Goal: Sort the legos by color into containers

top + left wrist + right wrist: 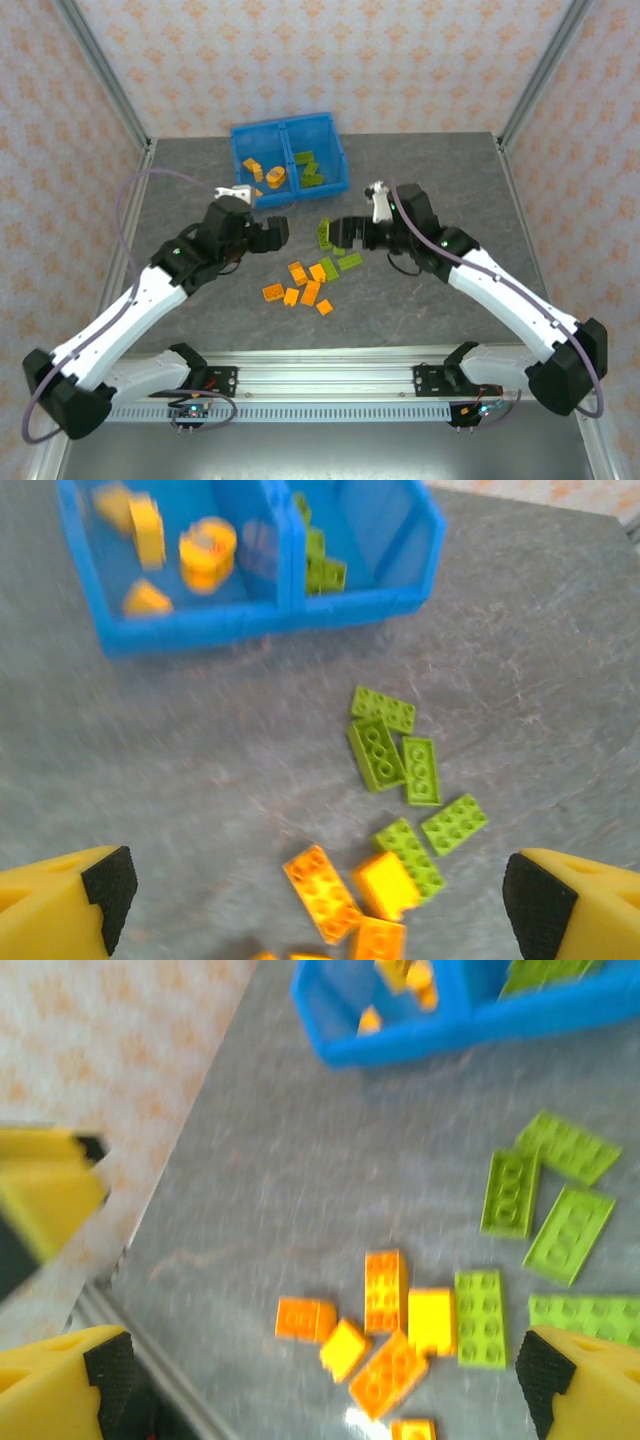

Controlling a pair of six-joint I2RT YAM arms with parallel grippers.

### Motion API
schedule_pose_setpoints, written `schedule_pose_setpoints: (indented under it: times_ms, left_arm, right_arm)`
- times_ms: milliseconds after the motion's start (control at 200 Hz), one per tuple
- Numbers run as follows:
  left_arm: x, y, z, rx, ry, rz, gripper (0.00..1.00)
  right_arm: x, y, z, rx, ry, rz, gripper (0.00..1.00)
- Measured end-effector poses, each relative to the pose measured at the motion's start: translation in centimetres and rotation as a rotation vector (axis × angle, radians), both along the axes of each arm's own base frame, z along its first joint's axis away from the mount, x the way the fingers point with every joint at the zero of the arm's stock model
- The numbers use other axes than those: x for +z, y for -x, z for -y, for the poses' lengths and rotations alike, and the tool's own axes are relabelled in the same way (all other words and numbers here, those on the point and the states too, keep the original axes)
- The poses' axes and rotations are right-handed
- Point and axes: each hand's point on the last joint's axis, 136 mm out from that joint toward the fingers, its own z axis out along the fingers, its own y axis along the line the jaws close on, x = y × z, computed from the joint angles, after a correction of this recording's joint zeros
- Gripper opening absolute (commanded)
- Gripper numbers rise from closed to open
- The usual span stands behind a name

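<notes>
The left gripper [277,234] is open, its 2 fingers [60,910] spread wide and gripping nothing. It hangs over the grey table [440,180], tilted down toward the loose legos. In its wrist view, 3 orange legos [322,892] lie on the table low between the fingers, touching one another. 5 green legos [375,752] lie just ahead of them, a little toward the right finger. Well ahead of the gripper, past a bare stretch of table, stands the blue bin [260,625].

The right gripper [342,233] is open too, with its fingers [60,1390] wide apart and nothing held. In its wrist view, 6 orange legos cluster on the table between the fingers, near the middle. 5 green ones lie toward the right finger and ahead of it. The bin sits well ahead, at the far edge of that view.

From above, the 2 grippers face each other, near but apart. 1 green lego lies on the table in the gap between them. The rest of the loose pile lies on the base side of both grippers, mostly orange with 3 green beside it. The bin stands on the far side of both, apart from them. Its left compartment [262,143] holds several orange legos and its right compartment [322,140] holds several green ones, blurred in the wrist views.
</notes>
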Motion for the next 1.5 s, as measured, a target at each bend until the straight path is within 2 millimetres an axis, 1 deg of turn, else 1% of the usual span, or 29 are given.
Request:
schedule_pose_setpoints:
  times_ms: [50, 90, 170, 235, 295, 390, 485, 631, 706, 781, 916, 1051, 1121, 1231, 1421, 1496]
  left_arm:
    - [-2.1, 0.0, 1.1, 0.047, 0.041, -0.085, 0.96]
    - [-3.9, 0.1, 1.9, 0.077, 0.052, -0.155, 0.94]
    - [-7.6, 0.6, 3.3, 0.132, 0.047, -0.293, 0.88]
    - [-9.8, 0.9, 4.3, 0.166, 0.035, -0.379, 0.8]
    - [-11.2, 1.0, 4.8, 0.194, 0.022, -0.444, 0.73]
    - [-12.9, 0.8, 5.2, 0.242, 0.014, -0.504, 0.67]
    - [-14.9, 1.1, 5.4, 0.283, 0.012, -0.564, 0.62]
    - [-18.0, 1.2, 5.6, 0.333, -0.008, -0.644, 0.59]
    - [-19.3, 1.1, 5.6, 0.347, -0.03, -0.67, 0.59]
    - [-20.0, 0.9, 5.7, 0.352, -0.043, -0.685, 0.59]
    - [-20.2, 0.1, 6.2, 0.353, -0.031, -0.68, 0.59]
    - [-20.4, -0.1, 6.3, 0.351, -0.027, -0.681, 0.5]
    - [-20.5, -0.2, 6.4, 0.347, -0.025, -0.68, 0.44]
    - [-20.9, -0.2, 6.4, 0.349, -0.022, -0.692, 0.36]
    - [-20.8, -0.3, 6.3, 0.35, -0.013, -0.698, 0.27]
    - [-20.7, -0.5, 6.2, 0.347, -0.003, -0.703, 0.27]
  right_arm:
    - [-1.3, 1.2, 0.1, 0.031, 0.004, -0.04, 0.99]
    - [-1.9, 1.7, 0.2, 0.048, 0.01, -0.061, 0.99]
    - [-2.3, 2.2, 0.1, 0.074, 0.016, -0.077, 0.99]
    - [-2.4, 2.3, -0.1, 0.092, 0.022, -0.081, 0.99]
    - [-2.4, 2.2, -0.3, 0.104, 0.03, -0.088, 0.99]
    - [-2.8, 2.0, -0.7, 0.119, 0.04, -0.098, 0.99]
    - [-3.2, 2.1, -0.8, 0.132, 0.046, -0.113, 0.99]
    - [-3.2, 2.2, -0.8, 0.135, 0.046, -0.115, 0.99]
    - [-3.3, 2.3, -0.8, 0.134, 0.047, -0.117, 0.99]
    - [-3.4, 2.3, -0.7, 0.134, 0.048, -0.119, 0.99]
    - [-3.4, 2.4, -0.7, 0.134, 0.049, -0.12, 0.99]
    - [-3.5, 2.4, -0.6, 0.133, 0.051, -0.123, 0.99]
    - [-3.5, 2.4, -0.6, 0.133, 0.051, -0.123, 0.99]
    - [-3.4, 2.5, -0.5, 0.131, 0.052, -0.121, 0.99]
    - [-2.6, 2.9, -0.1, 0.123, 0.049, -0.103, 0.99]
    - [-2.5, 2.8, 0.2, 0.112, 0.054, -0.096, 0.99]
